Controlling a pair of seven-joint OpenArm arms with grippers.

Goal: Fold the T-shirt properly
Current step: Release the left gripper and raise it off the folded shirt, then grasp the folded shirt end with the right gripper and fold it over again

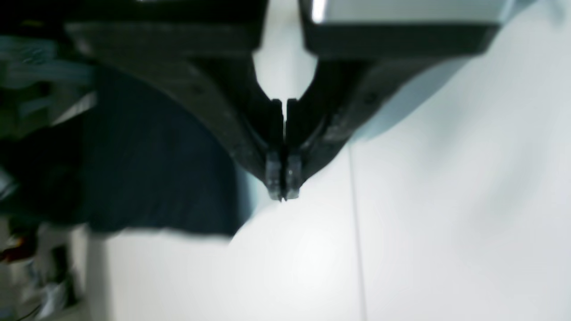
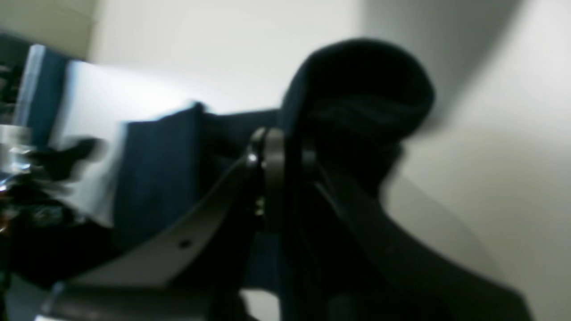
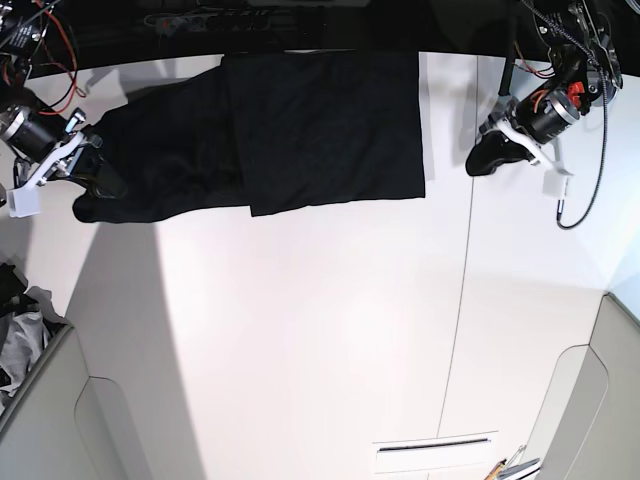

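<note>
White table (image 3: pixel 320 330) bears the black T-shirt (image 3: pixel 320 130) near its far edge.

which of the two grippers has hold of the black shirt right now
The right gripper: its fingers pinch the T-shirt. The left gripper is shut on nothing, off the cloth.

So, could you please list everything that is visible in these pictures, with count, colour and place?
T-shirt: one, black, far side of the table, partly folded, one end held up.
Table: one, white, fills the base view.
Cloth pile: one, grey, white and black, at the left edge beside the table.
Left gripper: one, black, shut and empty, above bare table to the right of the shirt.
Right gripper: one, black, shut on the T-shirt's edge at the base view's left.
</note>
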